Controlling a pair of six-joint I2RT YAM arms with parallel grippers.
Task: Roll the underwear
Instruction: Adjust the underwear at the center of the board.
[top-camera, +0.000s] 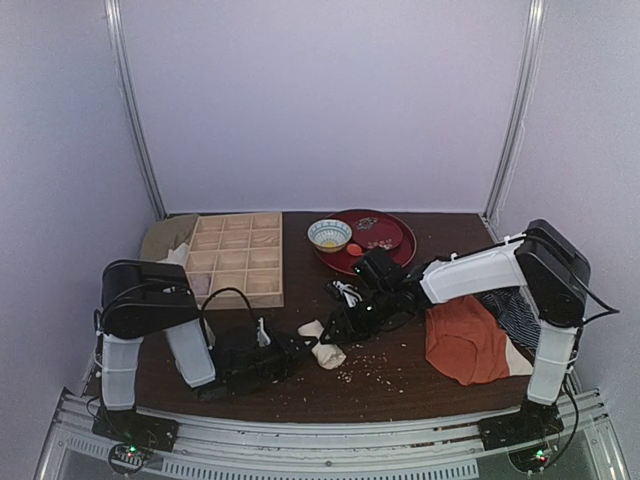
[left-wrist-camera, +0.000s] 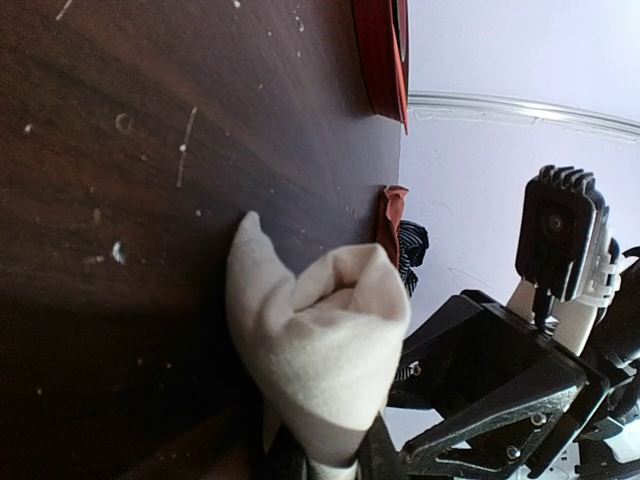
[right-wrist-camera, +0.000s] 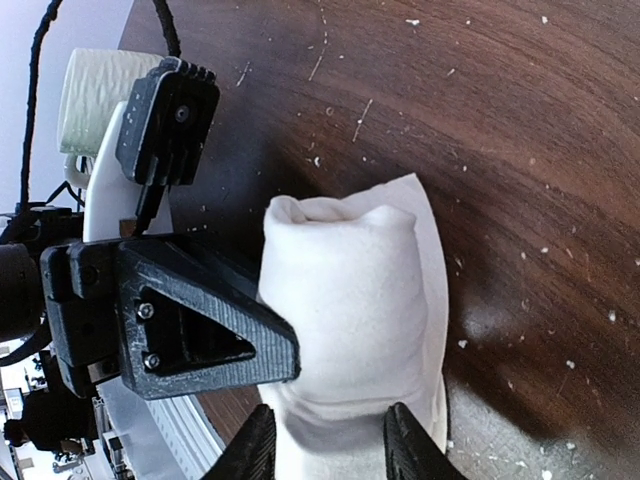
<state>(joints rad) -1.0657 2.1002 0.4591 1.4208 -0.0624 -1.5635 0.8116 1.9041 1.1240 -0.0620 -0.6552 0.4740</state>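
The left gripper (left-wrist-camera: 335, 452) is clamped on one end of the underwear (left-wrist-camera: 320, 340), a cream roll lying mid-table (top-camera: 400, 385) among pale crumbs (top-camera: 375, 360). The right gripper (right-wrist-camera: 330, 450) has a finger on each side of the roll's other end, touching cloth; whether it squeezes cannot be told. To the right lies an orange-red garment (top-camera: 465, 340). Farther back stand a wooden divided tray (top-camera: 235, 260), a bowl (top-camera: 329, 235) and a red plate (top-camera: 398, 235).

The rolled underwear (left-wrist-camera: 320, 340) runs off the left wrist view's bottom edge (grip there unreadable); striped cloth (top-camera: 515, 318) sits mostly behind the right arm (top-camera: 470, 275).
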